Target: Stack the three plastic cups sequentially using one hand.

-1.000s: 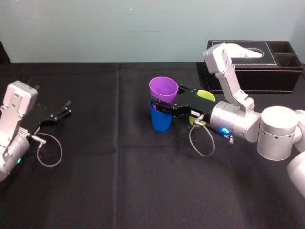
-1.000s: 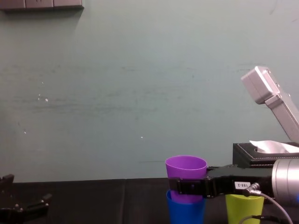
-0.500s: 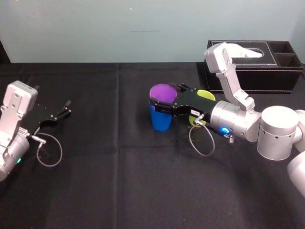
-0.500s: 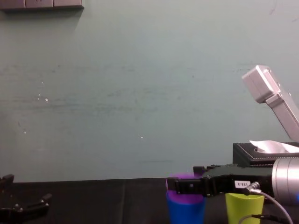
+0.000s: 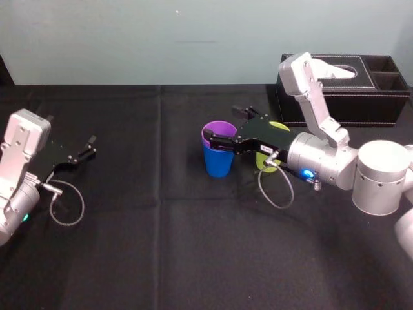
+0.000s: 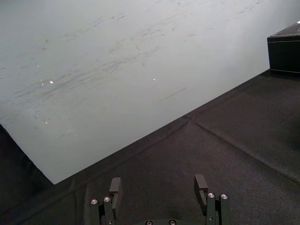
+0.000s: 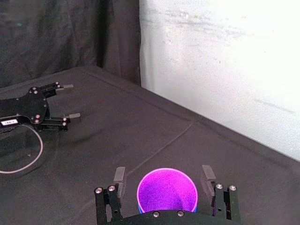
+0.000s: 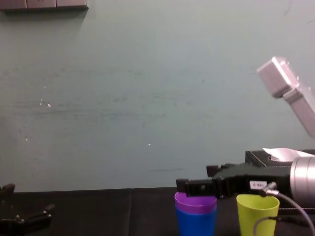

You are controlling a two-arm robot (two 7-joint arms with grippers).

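Got the purple cup (image 5: 221, 128) nested in the blue cup (image 5: 218, 163) mid-table (image 5: 161, 245), with just the purple rim poking out on top. Got the right tool (image 7: 163, 174) spread wide, one finger either side of that rim, not touching it as far as can be seen. From the chest cam, looks to sit just above the rim rather than down around it. Then the yellow-green cup (image 8: 257, 214), upright just right of the stack under the right wrist, near but apart. Left tool (image 5: 92, 146) spread too, parked way over at the table's left.
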